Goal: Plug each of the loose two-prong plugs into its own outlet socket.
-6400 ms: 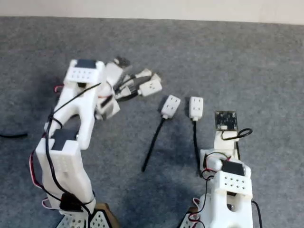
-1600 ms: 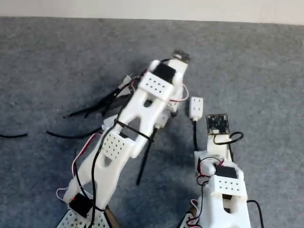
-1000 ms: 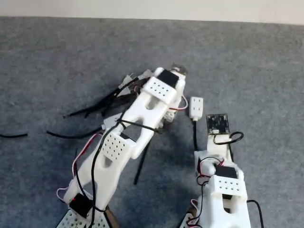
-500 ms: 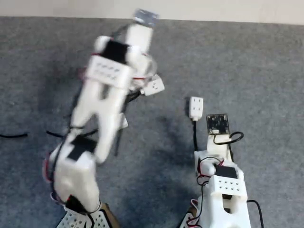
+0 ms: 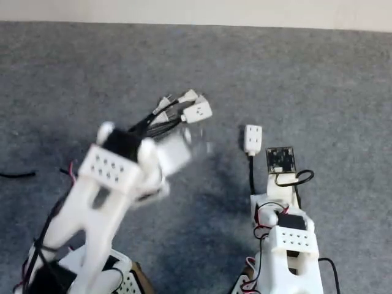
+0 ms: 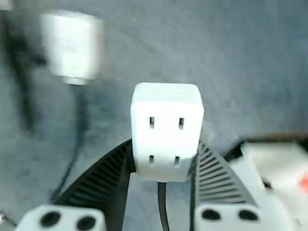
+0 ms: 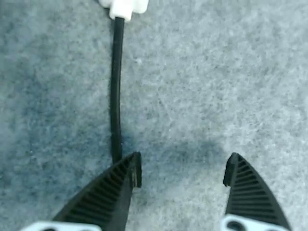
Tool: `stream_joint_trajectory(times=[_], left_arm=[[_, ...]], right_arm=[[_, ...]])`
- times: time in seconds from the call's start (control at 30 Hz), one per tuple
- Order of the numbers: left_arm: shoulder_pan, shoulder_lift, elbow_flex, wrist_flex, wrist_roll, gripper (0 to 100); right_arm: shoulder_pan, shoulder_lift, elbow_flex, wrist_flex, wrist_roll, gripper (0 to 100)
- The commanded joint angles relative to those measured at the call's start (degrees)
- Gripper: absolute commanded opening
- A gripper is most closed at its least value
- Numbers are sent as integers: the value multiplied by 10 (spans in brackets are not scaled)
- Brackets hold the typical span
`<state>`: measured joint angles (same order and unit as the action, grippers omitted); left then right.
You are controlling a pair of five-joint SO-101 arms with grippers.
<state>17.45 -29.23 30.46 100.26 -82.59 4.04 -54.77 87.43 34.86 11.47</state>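
Seeing the left arm (image 5: 104, 184) swinging way back compared with half a second ago: stretching toward the far edge of the carpet (image 5: 318, 73) then, hanging closer to its base now, blurring mid-move. Also carrying the outlet socket (image 6: 166, 130) away from its old spot beside the second socket (image 5: 252, 138), going by the oldest frame. Leaving the bundle of plugs (image 5: 184, 110) lying in about the same far-middle patch.

Pinching that outlet socket between the fingers of the left gripper (image 6: 163, 144), pads pressing on both side walls, slotted face pointing at the wrist camera. Holding it up off the carpet, with a blurred white block (image 6: 72, 45) sitting further off, not really managing to tell which piece that is.

Keeping the right gripper (image 7: 185, 167) spread wide and gripping nothing, hovering just over the carpet on the near side of the second socket, with that socket's black cord (image 7: 115, 86) running down to just beside one fingertip.
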Motion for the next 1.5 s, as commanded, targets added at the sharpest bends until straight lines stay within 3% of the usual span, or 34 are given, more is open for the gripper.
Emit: stream_joint_trajectory(times=[0.0,0.23,0.5,0.73,0.97,1.27,1.37,1.47], left_arm=[[1,-37,127,-91,-47,3],[29,-36,246,-302,-45,3],[93,-36,308,-440,65,13],[93,-37,339,-536,205,256],[92,-44,320,-519,207,263],[37,-103,149,-362,209,263],[-31,-124,116,-381,220,263],[-134,-90,111,-487,261,263]], right_arm=[[-10,-7,-2,-8,7,271],[-23,-7,-2,-7,7,271],[-23,-7,-2,-7,6,271],[-23,-7,-2,-7,6,271],[-23,-7,-2,-7,6,271],[-23,-6,-3,8,6,271],[-23,-6,-3,13,6,271],[-23,-6,-3,13,6,271]])
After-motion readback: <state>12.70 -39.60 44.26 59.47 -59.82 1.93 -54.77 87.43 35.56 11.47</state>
